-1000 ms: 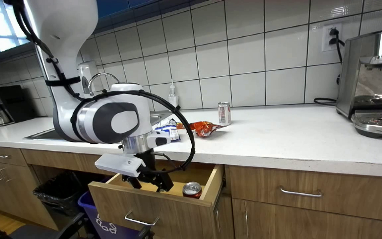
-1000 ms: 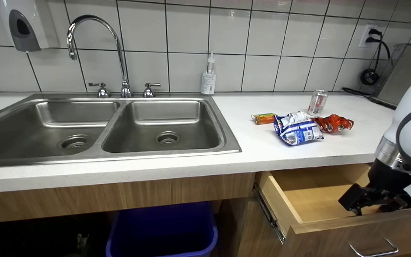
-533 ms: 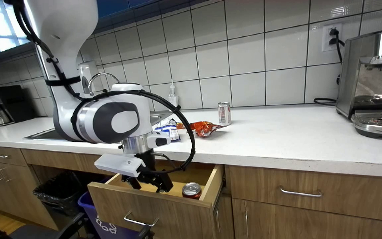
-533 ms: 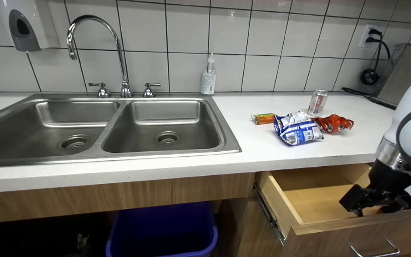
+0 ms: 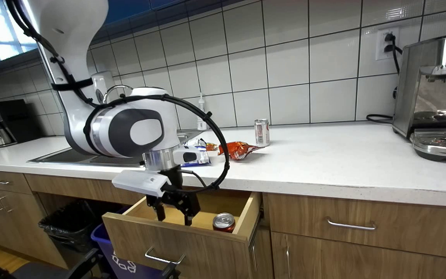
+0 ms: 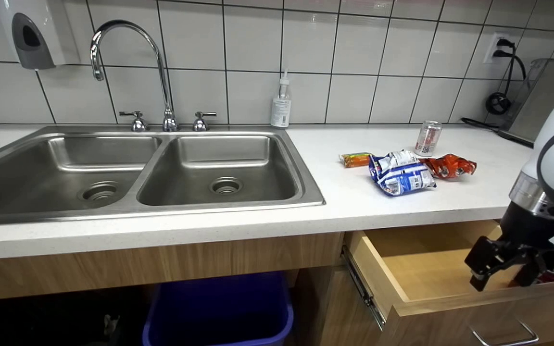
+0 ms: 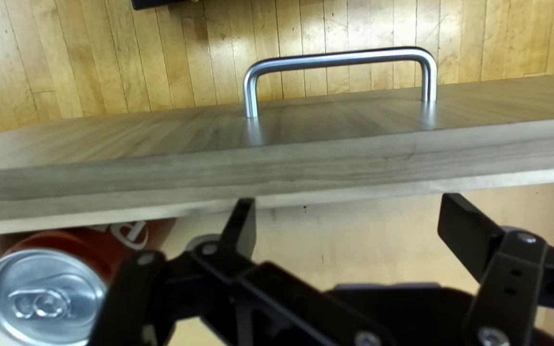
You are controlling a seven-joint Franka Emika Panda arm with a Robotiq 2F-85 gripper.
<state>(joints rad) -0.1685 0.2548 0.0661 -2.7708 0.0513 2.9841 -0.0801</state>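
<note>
The claw [image 7: 347, 216] hangs pointing down over the pulled-out drawer [image 5: 207, 252], its jaws spread wide apart, close behind the front panel [image 7: 306, 163]; whether it touches the wood I cannot tell. In the wrist view the panel's top edge runs across, with a metal handle [image 7: 339, 58] on its outer face and the wooden floor [image 7: 89, 62] below. A red can [image 7: 44, 298] stands in a front corner of the drawer, silver lid up, near the claw but apart from it – the claw covers part of it in the wrist view and in an exterior view.

On the white table [image 5: 331, 155] above the drawer, a silver can [image 6: 428, 138] stands upright toward the tiled wall [image 5: 331, 58]. Close by lie a crumpled red wrapper [image 6: 451, 166], a blue-and-white bag [image 6: 399, 175] and a small orange packet [image 6: 356, 159]. A double steel sink [image 6: 311, 194] is set into the table – a curved faucet [image 6: 163, 79] rises behind it, and a clear pump bottle [image 6: 281, 108] stands at its back corner. Under the sink is a blue bin [image 6: 217, 293], and a steel coffee machine [image 5: 439, 89] stands on the table, well apart from the silver can, beside a wall outlet [image 5: 381, 54]
</note>
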